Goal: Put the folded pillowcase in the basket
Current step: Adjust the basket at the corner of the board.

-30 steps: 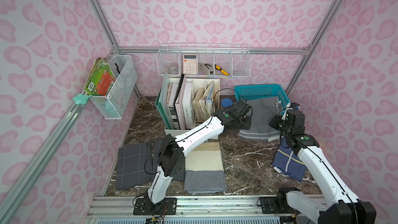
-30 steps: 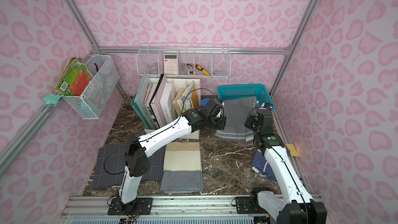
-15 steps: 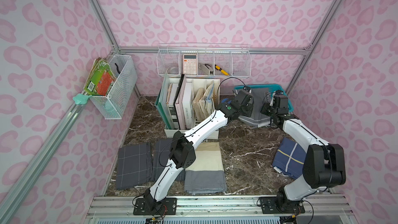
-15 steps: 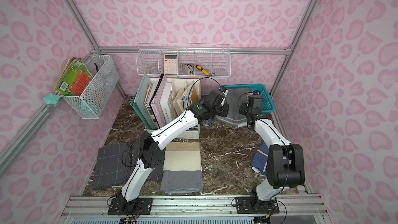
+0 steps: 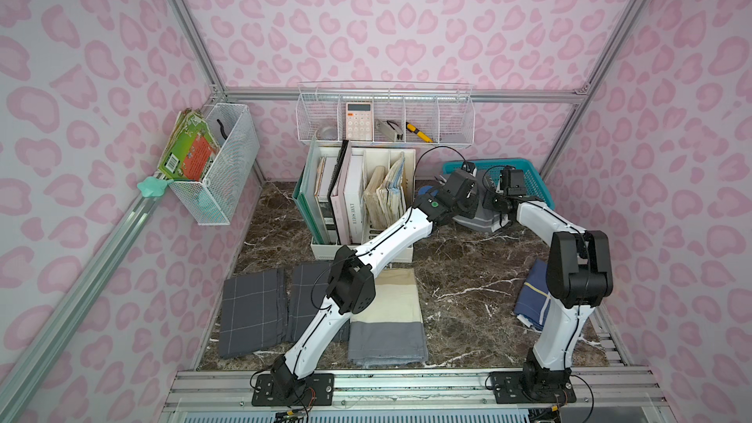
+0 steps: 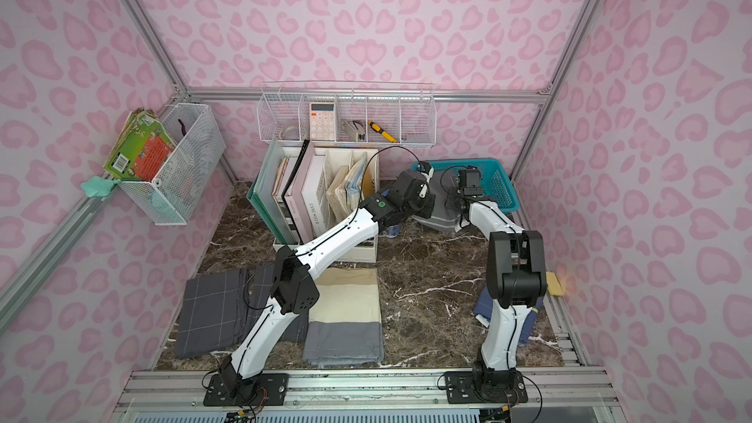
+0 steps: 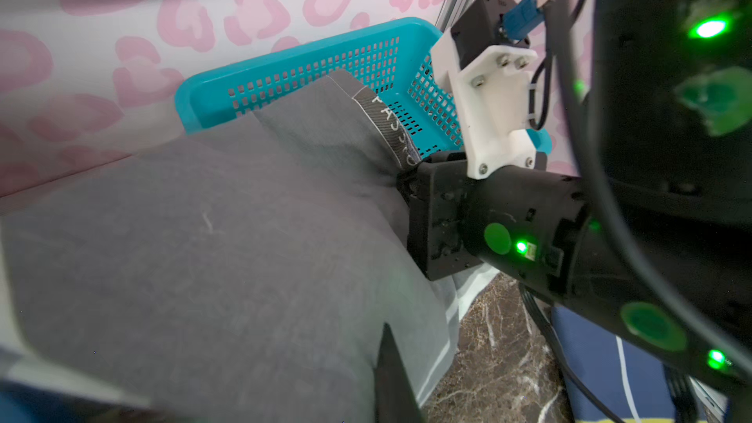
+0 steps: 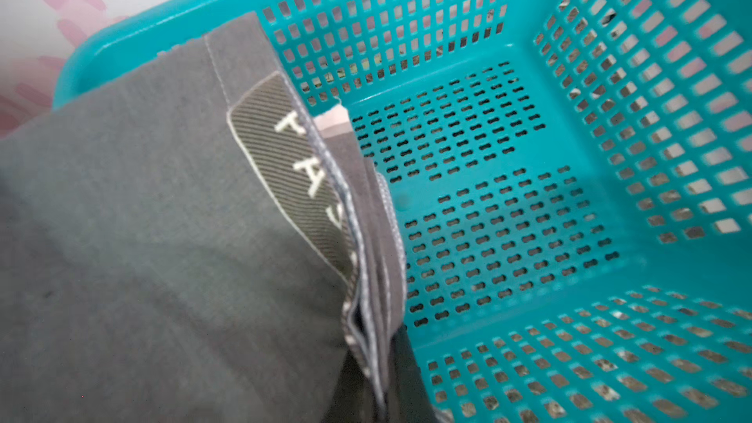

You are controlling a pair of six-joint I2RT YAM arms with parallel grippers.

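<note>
My right gripper [image 7: 407, 181] is pinched tight on the hemmed edge of the grey folded pillowcase [image 7: 203, 238], right beside its woven label [image 8: 293, 181]. My left gripper [image 5: 472, 205] is closed as well, on the opposite side of the same cloth; only one dark finger [image 7: 392, 380] shows in its wrist view, pressed against the fabric.

Between the two, the pillowcase hangs raised across the left part of the teal perforated plastic basket [image 5: 533, 181]. Its far corner reaches the basket's back rim [image 8: 134, 38], while its lower fold trails outside, over the front rim towards the brown marble tabletop [image 5: 468, 262]. The right part of the basket floor [image 8: 508, 197] lies bare, with open room up to the lattice side wall.

In both top views the basket sits in the back right corner, close to both walls. The white file organiser [image 5: 366, 197] stands just beside my left forearm, so that side is tight. A navy folded cloth [image 5: 533, 299] lies near the right arm's base, well apart from the basket.
</note>
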